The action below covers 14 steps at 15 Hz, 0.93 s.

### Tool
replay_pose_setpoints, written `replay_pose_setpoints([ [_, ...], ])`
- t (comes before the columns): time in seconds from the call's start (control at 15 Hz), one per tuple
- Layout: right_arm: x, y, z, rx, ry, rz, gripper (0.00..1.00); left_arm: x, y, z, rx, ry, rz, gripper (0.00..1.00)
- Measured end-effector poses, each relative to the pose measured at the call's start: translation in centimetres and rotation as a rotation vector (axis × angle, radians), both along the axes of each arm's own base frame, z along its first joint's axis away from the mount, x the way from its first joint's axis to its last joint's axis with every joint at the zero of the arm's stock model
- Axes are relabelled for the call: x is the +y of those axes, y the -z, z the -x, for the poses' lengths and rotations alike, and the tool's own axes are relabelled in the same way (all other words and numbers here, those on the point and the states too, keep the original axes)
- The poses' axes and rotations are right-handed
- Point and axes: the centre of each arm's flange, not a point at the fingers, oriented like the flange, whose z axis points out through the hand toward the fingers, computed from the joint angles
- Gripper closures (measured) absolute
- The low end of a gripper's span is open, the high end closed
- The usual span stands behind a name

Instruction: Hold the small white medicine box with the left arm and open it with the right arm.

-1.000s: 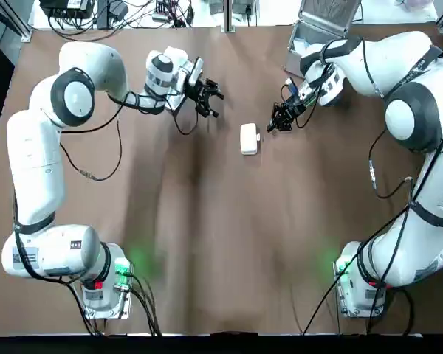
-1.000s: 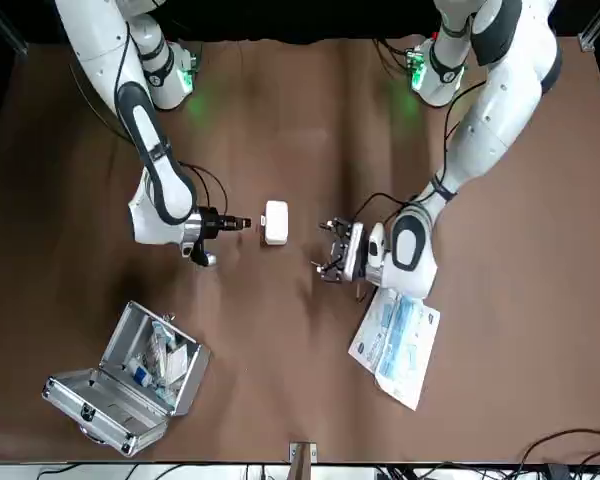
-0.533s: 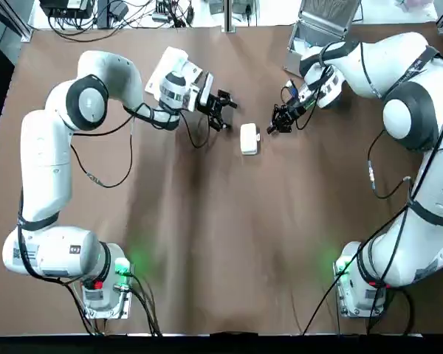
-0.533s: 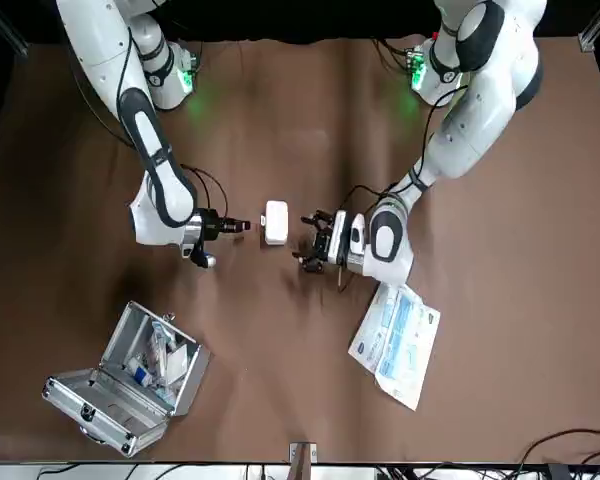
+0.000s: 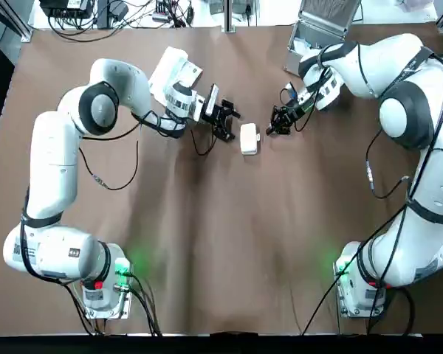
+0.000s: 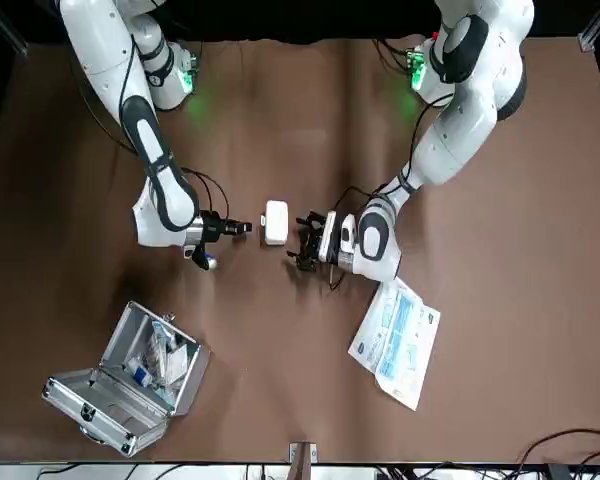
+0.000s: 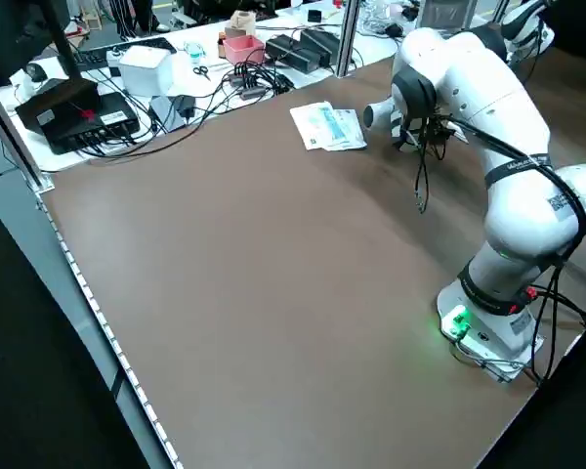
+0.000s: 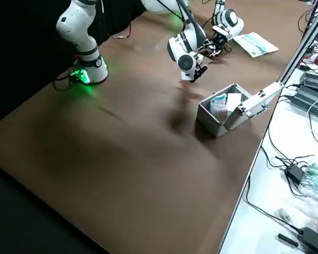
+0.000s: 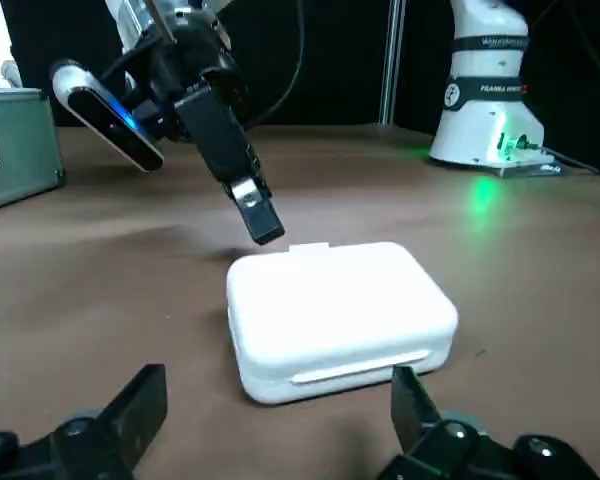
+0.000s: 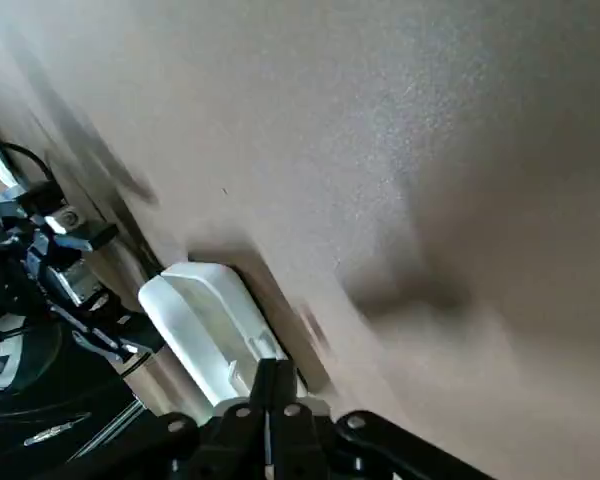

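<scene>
the brown worktop point(image 5: 221, 243) in front of you is mostly bare. the small white rounded medicine box point(image 5: 249, 138) lies flat on it, about midway between the left and right edges and nearer the far edge than the near one, with its lid down.

your left gripper point(image 5: 231, 124) sits low at the box's left side, just beside it. its fingers point(image 9: 145, 395) are spread wide and grip nothing, and the box lies just ahead of their tips.

your right gripper point(image 5: 275, 127) is low at the box's right side with its fingers pressed together into one point. that point is a little short of the small tab on the box's edge, with a gap still between them.

an open silver metal case point(image 6: 130, 380) stands in the far right corner. a white and blue flat packet point(image 6: 398, 340) lies near the far edge, left of the box.
</scene>
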Motion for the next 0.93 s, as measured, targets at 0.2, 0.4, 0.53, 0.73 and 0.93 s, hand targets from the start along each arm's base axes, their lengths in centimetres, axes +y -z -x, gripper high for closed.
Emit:
replay_pose_setpoints([
  [0.2,0.1,0.0,-0.2,-0.002,0.000,-0.002,0.99,-0.6,0.8,0.2,-0.006,-0.003,-0.008,0.01],
  [0.4,0.2,0.1,-0.3,-0.002,0.001,-0.002,0.99,-1.3,1.2,0.5,-0.010,-0.003,-0.015,0.01],
  [0.53,0.2,0.3,-0.2,0.001,0.001,-0.001,0.99,-1.5,1.3,0.5,-0.010,-0.002,-0.015,0.02],
  [0.73,0.2,1.1,0.0,0.014,0.000,0.002,0.99,-2.2,1.8,0.9,-0.010,-0.005,-0.020,0.05],
  [0.93,0.5,1.6,0.1,0.022,0.001,0.000,0.99,-2.4,1.9,0.9,-0.011,-0.005,-0.021,0.08],
])
